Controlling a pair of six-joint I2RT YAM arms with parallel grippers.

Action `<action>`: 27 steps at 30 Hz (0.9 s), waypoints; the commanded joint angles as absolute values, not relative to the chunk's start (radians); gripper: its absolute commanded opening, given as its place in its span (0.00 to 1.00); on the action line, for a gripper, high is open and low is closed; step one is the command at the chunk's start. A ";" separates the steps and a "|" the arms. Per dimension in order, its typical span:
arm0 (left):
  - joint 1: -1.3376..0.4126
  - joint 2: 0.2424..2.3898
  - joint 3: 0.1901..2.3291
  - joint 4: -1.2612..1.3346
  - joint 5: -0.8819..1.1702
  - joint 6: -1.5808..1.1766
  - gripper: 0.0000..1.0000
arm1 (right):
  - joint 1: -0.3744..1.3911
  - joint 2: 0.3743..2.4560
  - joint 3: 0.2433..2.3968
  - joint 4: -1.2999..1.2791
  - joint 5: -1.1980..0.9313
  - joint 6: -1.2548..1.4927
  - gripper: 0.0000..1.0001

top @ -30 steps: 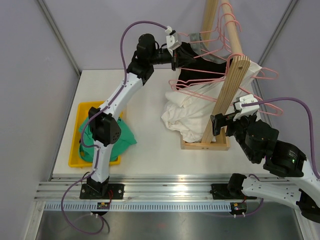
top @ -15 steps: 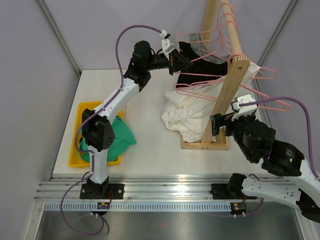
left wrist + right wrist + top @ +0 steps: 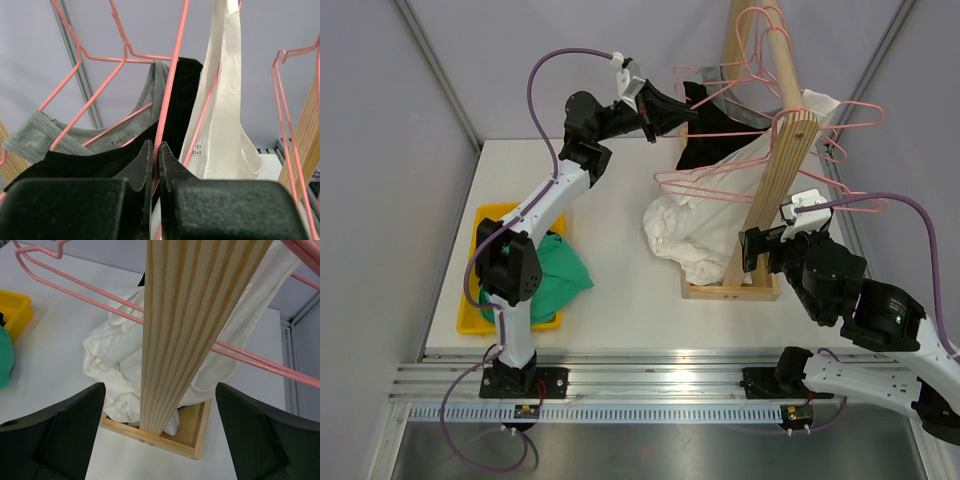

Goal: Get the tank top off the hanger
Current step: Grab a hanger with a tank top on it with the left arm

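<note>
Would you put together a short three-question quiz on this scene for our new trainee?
1. True or false: the left end effector is shut on a pink hanger.
2. What lies in the yellow bin? A green cloth; B white shirt; C black top.
3. Fill in: the right end effector stands open on either side of the wooden ____.
Key: 1 true; 2 A; 3 post.
</note>
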State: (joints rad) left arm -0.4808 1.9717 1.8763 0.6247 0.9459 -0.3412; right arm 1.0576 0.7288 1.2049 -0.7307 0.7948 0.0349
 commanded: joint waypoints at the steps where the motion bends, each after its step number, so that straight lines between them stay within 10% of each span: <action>1: -0.472 1.930 1.873 0.813 0.913 -0.436 0.00 | 1.051 0.730 1.207 -0.724 0.819 0.052 0.99; 27: -0.279 1.557 1.217 1.042 0.833 -0.442 0.00 | 1.052 0.782 1.230 -0.672 0.744 0.032 0.99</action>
